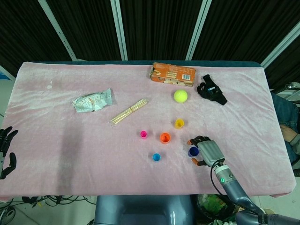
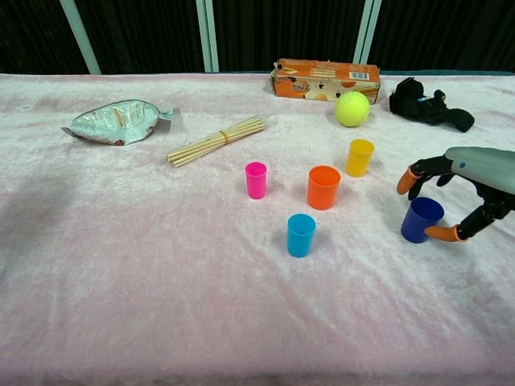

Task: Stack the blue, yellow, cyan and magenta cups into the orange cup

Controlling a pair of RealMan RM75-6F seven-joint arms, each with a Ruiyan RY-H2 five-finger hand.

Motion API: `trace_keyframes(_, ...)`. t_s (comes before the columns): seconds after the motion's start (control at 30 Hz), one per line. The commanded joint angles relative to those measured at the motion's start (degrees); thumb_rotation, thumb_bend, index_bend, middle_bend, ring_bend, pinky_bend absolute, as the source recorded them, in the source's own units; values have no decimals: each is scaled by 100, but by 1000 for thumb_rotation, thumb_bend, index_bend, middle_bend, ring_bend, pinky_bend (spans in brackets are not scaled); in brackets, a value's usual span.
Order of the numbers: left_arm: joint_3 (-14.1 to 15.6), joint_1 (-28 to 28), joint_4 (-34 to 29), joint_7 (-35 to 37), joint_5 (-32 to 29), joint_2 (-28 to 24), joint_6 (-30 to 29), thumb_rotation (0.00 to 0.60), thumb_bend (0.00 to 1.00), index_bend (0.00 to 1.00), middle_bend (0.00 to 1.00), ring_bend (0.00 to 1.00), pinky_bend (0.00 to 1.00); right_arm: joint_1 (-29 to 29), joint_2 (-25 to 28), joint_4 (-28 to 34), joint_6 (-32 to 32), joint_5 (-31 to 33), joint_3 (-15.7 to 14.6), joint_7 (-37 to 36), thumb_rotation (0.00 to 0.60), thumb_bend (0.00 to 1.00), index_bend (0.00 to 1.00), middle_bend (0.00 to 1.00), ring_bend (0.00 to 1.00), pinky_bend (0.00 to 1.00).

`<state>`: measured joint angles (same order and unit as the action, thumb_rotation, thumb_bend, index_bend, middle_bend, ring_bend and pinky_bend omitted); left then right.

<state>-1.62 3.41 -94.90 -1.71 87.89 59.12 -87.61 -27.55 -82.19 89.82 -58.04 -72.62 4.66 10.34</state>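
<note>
Step in hand looks like the first pickup: right hand [image 2: 467,189] wrapped loosely round the blue cup [image 2: 422,219], fingers spread wide, thumb tip at the cup's base on the near side, other fingers arched over the far rim. Can't tell if any finger truly presses it; cup sits upright on the pink cloth [image 2: 121,265], not lifted, so I'd call the hand open. Orange cup [image 2: 323,186] stands upright, empty, well to the left of the blue one, with yellow cup [image 2: 360,157] behind it, magenta cup [image 2: 256,179] further left, cyan cup [image 2: 301,235] in front. Left hand [image 1: 5,150] off the table edge, fingers apart, holding nothing. Next move calls for closing on the blue cup, lifting it clear and carrying it left over the orange cup without clipping the yellow one
</note>
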Motion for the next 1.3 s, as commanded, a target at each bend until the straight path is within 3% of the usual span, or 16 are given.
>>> trace_keyframes(0.03,3,-3,0,-6,0,-2,-2,600,707,97,37,0,6,0,-3,-19,14,16,-4,-19,600,220,330,321,189,204)
trace_keyframes(0.5,-3,-7,9,-79,4,2,-15,600,707,96,37,0,6,-40,-94,-180,55,73,6,-16,600,260,403,433,235,204)
trace_keyframes(0.7,-3,1,12,-84,10,4,-4,600,707,96,37,0,6,-45,-146,-284,-54,50,84,-69,600,316,492,499,287,212)
trace_keyframes(0.93,-4,-2,-8,-94,15,3,-14,600,707,96,37,0,6,-328,344,148,179,108,313,193,600,326,506,506,291,212)
trace_keyframes(1.13,-7,9,-11,-111,4,5,9,600,707,96,37,0,6,-812,869,741,649,649,603,934,600,325,515,507,291,210)
trace_keyframes(1.3,-6,9,-19,-115,8,2,7,600,707,96,37,0,6,-1242,896,954,905,1287,850,1261,600,326,514,502,291,210)
